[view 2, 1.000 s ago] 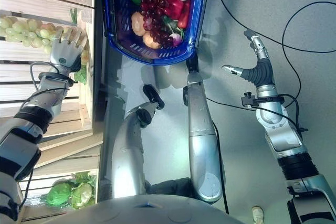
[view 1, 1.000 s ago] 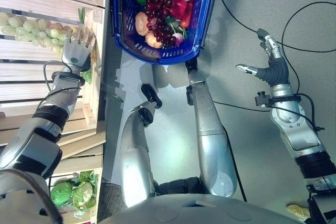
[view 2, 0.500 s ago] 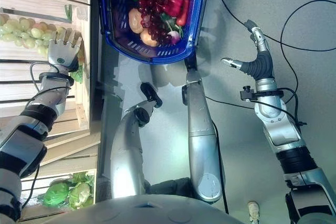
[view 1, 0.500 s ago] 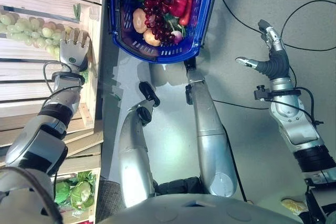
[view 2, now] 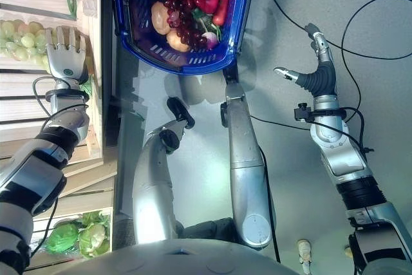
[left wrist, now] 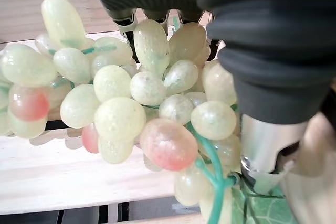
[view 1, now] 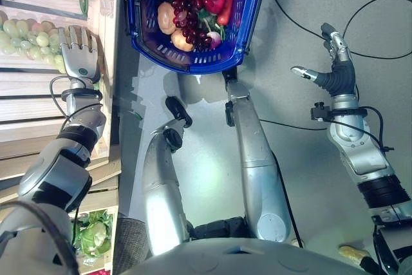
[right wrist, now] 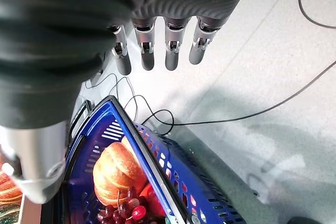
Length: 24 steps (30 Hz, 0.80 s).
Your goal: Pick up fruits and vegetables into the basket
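A bunch of pale green grapes (view 1: 22,33) lies on a wooden shelf (view 1: 32,104) at the left. My left hand (view 1: 78,59) reaches onto its near end with straight fingers. In the left wrist view the grapes (left wrist: 121,114) hang close in front of the hand, and its fingertips (left wrist: 126,22) show behind the top grapes. The blue basket (view 1: 193,67) stands on the floor ahead, holding dark red grapes (view 1: 187,20), a red pepper, a radish and an orange pumpkin (right wrist: 115,171). My right hand (view 1: 336,80) hovers open over the grey floor, right of the basket.
Green cabbages (view 1: 90,239) lie in a lower crate at the left. The shelf's upright post (view 1: 106,94) stands between my left hand and the basket. Black cables (view 1: 302,14) run over the floor by my right hand.
The whole picture has shifted left and up, so the camera moved. My left hand has turned slightly, its fingers now pointing straight across the near end of the grapes. The right hand has barely moved.
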### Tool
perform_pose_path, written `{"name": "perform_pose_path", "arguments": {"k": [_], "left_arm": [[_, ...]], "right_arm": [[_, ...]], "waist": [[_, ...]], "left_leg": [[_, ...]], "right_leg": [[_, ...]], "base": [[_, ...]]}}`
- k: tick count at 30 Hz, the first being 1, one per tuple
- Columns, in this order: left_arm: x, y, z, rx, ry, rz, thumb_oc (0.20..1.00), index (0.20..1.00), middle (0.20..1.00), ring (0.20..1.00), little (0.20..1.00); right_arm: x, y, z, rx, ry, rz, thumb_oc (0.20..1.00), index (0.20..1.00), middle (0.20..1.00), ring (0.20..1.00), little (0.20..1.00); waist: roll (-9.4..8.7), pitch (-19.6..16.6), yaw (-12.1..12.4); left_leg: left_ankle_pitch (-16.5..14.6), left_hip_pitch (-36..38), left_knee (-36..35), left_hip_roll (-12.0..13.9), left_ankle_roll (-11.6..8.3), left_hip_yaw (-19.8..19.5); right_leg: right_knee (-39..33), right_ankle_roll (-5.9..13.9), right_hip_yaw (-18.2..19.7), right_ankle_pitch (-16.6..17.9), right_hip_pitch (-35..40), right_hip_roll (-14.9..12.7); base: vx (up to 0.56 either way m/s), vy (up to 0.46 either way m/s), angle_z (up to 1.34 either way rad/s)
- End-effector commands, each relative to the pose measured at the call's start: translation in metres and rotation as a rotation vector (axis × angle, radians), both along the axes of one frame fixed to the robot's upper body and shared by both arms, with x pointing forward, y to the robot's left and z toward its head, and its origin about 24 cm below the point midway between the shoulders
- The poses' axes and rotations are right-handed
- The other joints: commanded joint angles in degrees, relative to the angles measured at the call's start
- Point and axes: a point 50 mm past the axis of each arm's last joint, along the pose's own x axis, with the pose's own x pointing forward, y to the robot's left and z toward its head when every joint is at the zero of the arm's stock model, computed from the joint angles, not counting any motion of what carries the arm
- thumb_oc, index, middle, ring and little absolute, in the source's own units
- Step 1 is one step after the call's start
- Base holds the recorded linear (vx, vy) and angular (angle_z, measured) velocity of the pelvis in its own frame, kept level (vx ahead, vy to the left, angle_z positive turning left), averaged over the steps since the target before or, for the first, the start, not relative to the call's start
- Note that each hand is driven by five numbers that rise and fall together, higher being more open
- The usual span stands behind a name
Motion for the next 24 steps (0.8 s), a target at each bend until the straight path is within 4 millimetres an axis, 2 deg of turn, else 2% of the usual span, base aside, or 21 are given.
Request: {"name": "perform_pose_path", "arguments": {"k": [1, 7, 9, 15, 17, 19, 24], "left_arm": [[-0.029, 0.046, -0.012, 0.074, 0.058, 0.227, 1.000, 1.000, 1.000, 1.000, 1.000], [-0.031, 0.047, -0.017, 0.054, 0.068, 0.241, 1.000, 1.000, 1.000, 1.000, 1.000], [-0.031, 0.048, -0.020, 0.015, 0.071, 0.235, 0.200, 0.200, 0.200, 0.200, 0.200], [-0.030, 0.042, -0.031, -0.111, 0.044, 0.149, 0.200, 0.200, 0.200, 0.200, 0.200], [-0.029, 0.037, -0.035, -0.235, -0.007, 0.083, 0.200, 0.200, 0.200, 0.200, 0.200], [-0.026, 0.032, -0.037, -0.434, -0.087, 0.021, 0.200, 0.200, 0.200, 0.200, 0.200], [-0.026, 0.029, -0.041, -0.832, -0.202, -0.039, 0.200, 0.200, 0.200, 0.200, 0.200]], "right_arm": [[-0.003, 0.013, 0.001, 0.041, -0.059, 0.052, 1.000, 1.000, 1.000, 1.000, 1.000], [-0.003, 0.013, 0.002, 0.041, -0.065, 0.051, 1.000, 1.000, 1.000, 1.000, 1.000], [-0.003, 0.013, 0.001, 0.040, -0.068, 0.052, 1.000, 1.000, 1.000, 1.000, 1.000], [-0.005, 0.012, 0.000, 0.024, -0.073, 0.057, 1.000, 1.000, 1.000, 1.000, 1.000], [-0.006, 0.013, -0.001, 0.011, -0.071, 0.060, 1.000, 1.000, 1.000, 1.000, 1.000], [-0.009, 0.013, -0.001, 0.004, -0.072, 0.062, 1.000, 1.000, 1.000, 1.000, 1.000], [-0.014, 0.011, -0.003, -0.003, -0.065, 0.055, 1.000, 1.000, 1.000, 1.000, 1.000]], "waist": [[-2.31, -2.84, 0.35], [-2.28, -2.84, 0.47], [-2.28, -2.84, 0.49], [-2.19, -2.84, 0.72], [-2.20, -2.84, 0.87], [-2.20, -2.84, 1.20], [-1.99, -2.84, 1.90]], "left_leg": [[2.09, -5.18, -2.56, -0.47, 1.17, 1.41], [2.07, -5.36, -2.53, -0.56, 1.21, 1.27], [2.01, -5.26, -2.53, -0.69, 1.22, 1.19], [2.08, -4.30, -2.92, -0.85, 1.23, 1.11], [2.15, -3.42, -3.25, -0.89, 1.31, 1.13], [2.33, -2.20, -3.83, -0.99, 1.36, 1.15], [2.68, 0.39, -4.46, -1.23, 1.52, 1.21]], "right_leg": [[2.79, 5.42, 0.22, -6.58, -0.27, 0.62], [3.12, 5.40, 0.14, -6.72, -0.47, 0.51], [3.13, 5.39, 0.10, -6.76, -0.35, 0.46], [2.92, 5.49, -0.02, -6.81, 0.58, 0.17], [2.73, 5.56, -0.14, -6.89, 1.45, 0.02], [2.28, 5.69, -0.41, -6.84, 2.65, -0.17], [1.95, 5.91, -0.78, -7.00, 5.15, -0.65]], "base": [[0.00, 0.000, 0.00], [0.00, 0.000, 0.00], [0.00, 0.000, 0.00], [0.00, 0.000, 0.00], [0.00, 0.000, 0.00], [0.00, 0.000, 0.00], [0.01, 0.037, 0.03]]}}
